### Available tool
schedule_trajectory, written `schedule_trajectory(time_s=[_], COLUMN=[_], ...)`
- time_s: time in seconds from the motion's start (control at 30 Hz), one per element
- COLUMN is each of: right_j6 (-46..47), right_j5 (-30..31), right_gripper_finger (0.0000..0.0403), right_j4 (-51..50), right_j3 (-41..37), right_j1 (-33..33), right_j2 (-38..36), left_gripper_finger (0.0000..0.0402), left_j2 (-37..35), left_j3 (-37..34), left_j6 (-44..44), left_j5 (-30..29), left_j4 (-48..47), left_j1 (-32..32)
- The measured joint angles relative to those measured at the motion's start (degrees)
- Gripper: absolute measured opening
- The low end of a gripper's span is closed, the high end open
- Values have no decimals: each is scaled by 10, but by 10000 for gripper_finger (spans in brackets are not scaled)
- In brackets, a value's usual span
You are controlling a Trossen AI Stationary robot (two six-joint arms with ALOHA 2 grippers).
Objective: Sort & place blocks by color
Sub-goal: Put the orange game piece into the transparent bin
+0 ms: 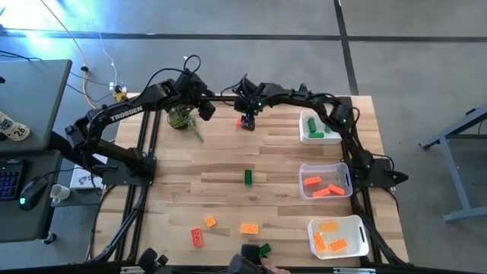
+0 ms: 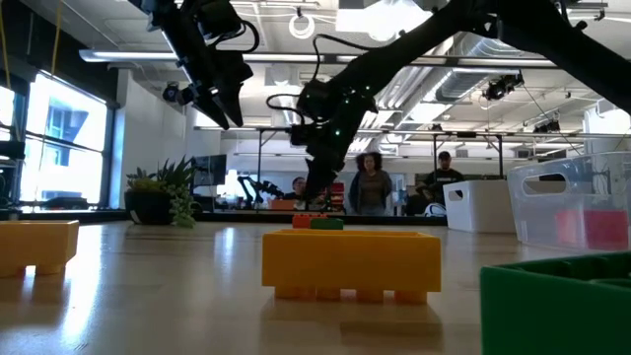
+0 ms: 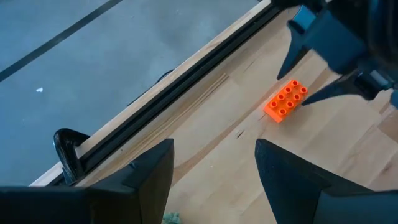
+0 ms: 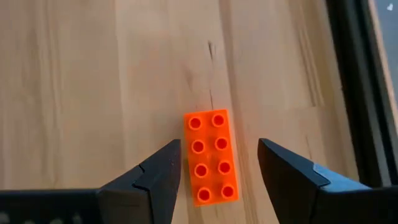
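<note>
We see the right tool (image 4: 217, 171) spread wide astride the red-orange block (image 4: 209, 157) beside the plant (image 1: 180, 118); if off-centre, closing may skid it. Left tool (image 3: 214, 168) hangs open nearby.

Two white plastic bins (image 1: 317, 137) and a clear one stand in a row along the right edge of the wooden table (image 1: 221, 164), each holding studded toy bricks. A red-orange studded brick (image 4: 211, 157) lies near the far edge, between the spread fingers of the right gripper (image 1: 245, 120). The left gripper (image 1: 204, 109) hangs open above the small green potted plant (image 1: 180, 118), left of that brick. A green brick (image 1: 248, 177) lies mid-table; more loose bricks (image 1: 249, 227) lie scattered by the near edge.
</note>
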Motion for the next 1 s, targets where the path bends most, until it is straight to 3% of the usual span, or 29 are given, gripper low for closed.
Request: schedule_trajectory(time_s=[0.3,0.63,0.73,0.9,1.0], right_j6=[6,12,18,18,18], right_j5=[4,71,85,109,120], right_gripper_finger=[199,197,178,112,111], right_j4=[-19,-21,-24,-39,-58], right_j3=[0,0,0,9,21], right_j1=[6,19,22,20,15], right_j2=[24,50,50,51,52], left_gripper_finger=[213,213,213,213,213], left_j2=[0,0,0,0,0], left_j3=[0,0,0,0,0], left_j6=[0,10,11,11,11], left_j5=[0,0,1,12,15], left_j4=[0,-2,-2,-3,-3], left_j1=[0,0,0,0,0])
